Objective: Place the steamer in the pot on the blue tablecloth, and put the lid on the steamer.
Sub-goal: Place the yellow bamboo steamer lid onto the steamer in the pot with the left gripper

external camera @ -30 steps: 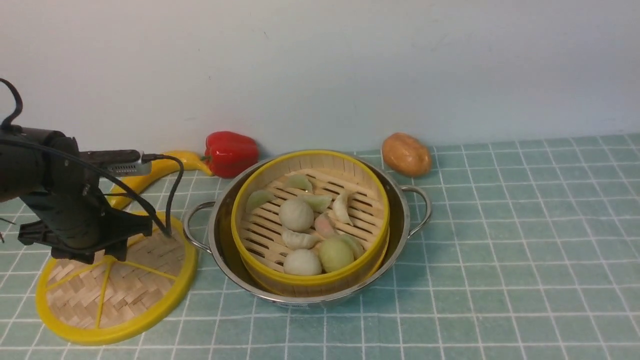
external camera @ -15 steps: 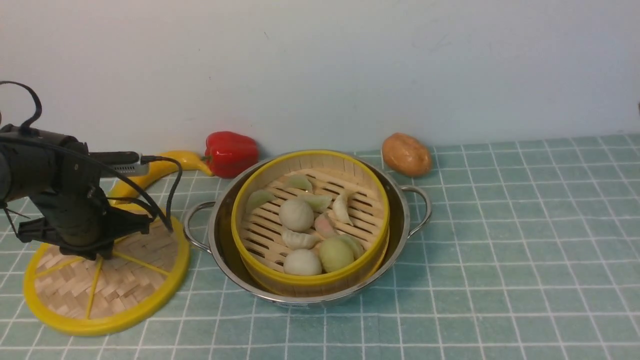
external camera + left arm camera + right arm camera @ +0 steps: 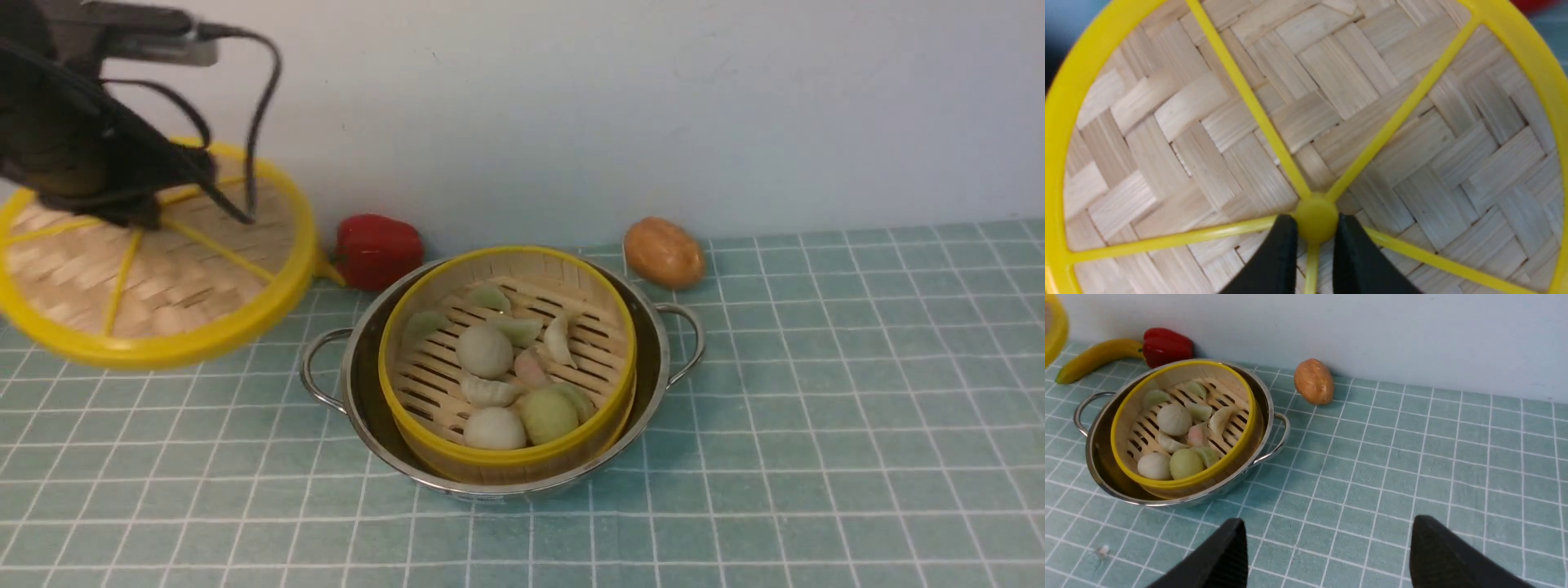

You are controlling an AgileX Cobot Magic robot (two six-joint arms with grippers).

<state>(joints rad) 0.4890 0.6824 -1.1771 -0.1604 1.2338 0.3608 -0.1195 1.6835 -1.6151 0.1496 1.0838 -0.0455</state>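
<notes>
The steamer (image 3: 506, 367), with dumplings and buns on its slatted floor, sits inside the steel pot (image 3: 653, 359) on the blue tablecloth (image 3: 816, 408); both also show in the right wrist view, the steamer (image 3: 1184, 424) in the pot (image 3: 1263, 404). My left gripper (image 3: 1314, 224) is shut on the yellow centre hub of the lid (image 3: 1331, 102). In the front view the lid (image 3: 155, 261) hangs tilted in the air, up and to the left of the pot. My right gripper (image 3: 1327, 535) is open and empty above the cloth, out of the front view.
A red pepper (image 3: 377, 249) and a brown potato (image 3: 663, 251) lie by the back wall behind the pot. A banana (image 3: 1094, 359) lies left of the pepper, mostly hidden by the lid in the front view.
My left gripper has lifted the lid off the cloth, from lying flat at lower left to hanging well above the table. The steamer and pot have not moved.
</notes>
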